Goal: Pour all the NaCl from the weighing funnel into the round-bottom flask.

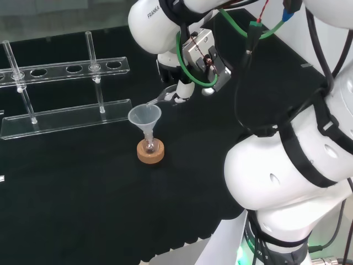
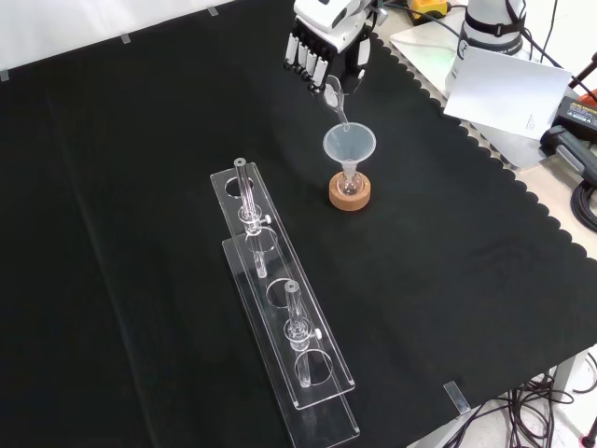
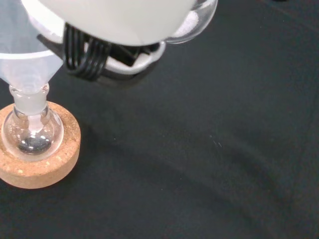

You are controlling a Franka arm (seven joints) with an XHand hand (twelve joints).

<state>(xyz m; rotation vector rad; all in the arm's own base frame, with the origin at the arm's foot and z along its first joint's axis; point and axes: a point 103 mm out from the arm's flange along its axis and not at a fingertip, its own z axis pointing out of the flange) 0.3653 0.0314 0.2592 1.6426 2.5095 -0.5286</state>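
Above the cork ring [image 2: 350,192] on the black surface [image 2: 140,187], the hand [image 2: 322,51] grips the weighing funnel [image 2: 334,98], tipped spout-down over the plastic funnel [image 2: 349,146] seated in the round-bottom flask [image 3: 32,134], so pouring seems underway and next calls for tilting further.

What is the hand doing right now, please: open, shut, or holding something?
Hand: shut on the weighing funnel, tipped with its spout over the plastic funnel in the round-bottom flask.
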